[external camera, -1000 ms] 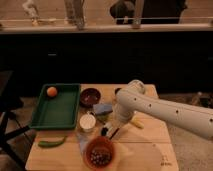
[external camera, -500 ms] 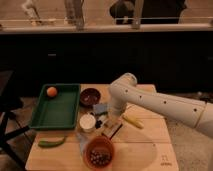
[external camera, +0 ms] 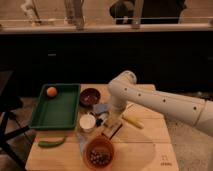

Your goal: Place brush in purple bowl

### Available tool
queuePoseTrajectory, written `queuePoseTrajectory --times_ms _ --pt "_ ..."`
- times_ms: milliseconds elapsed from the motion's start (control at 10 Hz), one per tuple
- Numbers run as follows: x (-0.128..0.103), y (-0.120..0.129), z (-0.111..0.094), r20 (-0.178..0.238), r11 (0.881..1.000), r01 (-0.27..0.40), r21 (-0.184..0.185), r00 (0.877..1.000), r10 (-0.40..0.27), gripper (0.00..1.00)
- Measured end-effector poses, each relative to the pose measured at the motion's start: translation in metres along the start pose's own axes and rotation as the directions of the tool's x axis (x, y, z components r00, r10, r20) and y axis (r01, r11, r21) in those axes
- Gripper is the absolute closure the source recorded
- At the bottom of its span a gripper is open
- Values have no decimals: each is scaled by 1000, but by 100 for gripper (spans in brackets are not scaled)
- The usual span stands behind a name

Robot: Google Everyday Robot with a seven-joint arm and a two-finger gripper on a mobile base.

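Observation:
The purple bowl stands on the wooden table, right of the green tray. My white arm reaches in from the right and bends down over the table's middle. The gripper hangs low just in front and to the right of the bowl, beside the white cup. A slim pale stick slants up to the right behind the wrist and looks like the brush's handle. Its bristle head is hidden by the gripper. I cannot tell whether the brush is held or lies on the table.
A green tray with an orange ball lies at the left. An orange bowl stands at the front. A tan-and-black block, a yellow stick and a green vegetable lie on the table. A dark counter runs behind.
The arm has swung left and a little back. The gripper has moved from near the tan-and-black block toward the purple bowl.

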Motion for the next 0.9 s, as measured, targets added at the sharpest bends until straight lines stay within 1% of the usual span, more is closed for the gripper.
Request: queuePoseTrajectory --times_ms 300,400,800,900 --pt "4 -3 -7 -27 1000 -23 -16 999 23 100" --pt "7 -4 -9 -41 999 -35 -29 999 34 100" --pt "8 -19 -21 -85 996 -65 -66 995 59 100" --pt "5 -23 -23 -88 996 -64 -68 994 58 100"
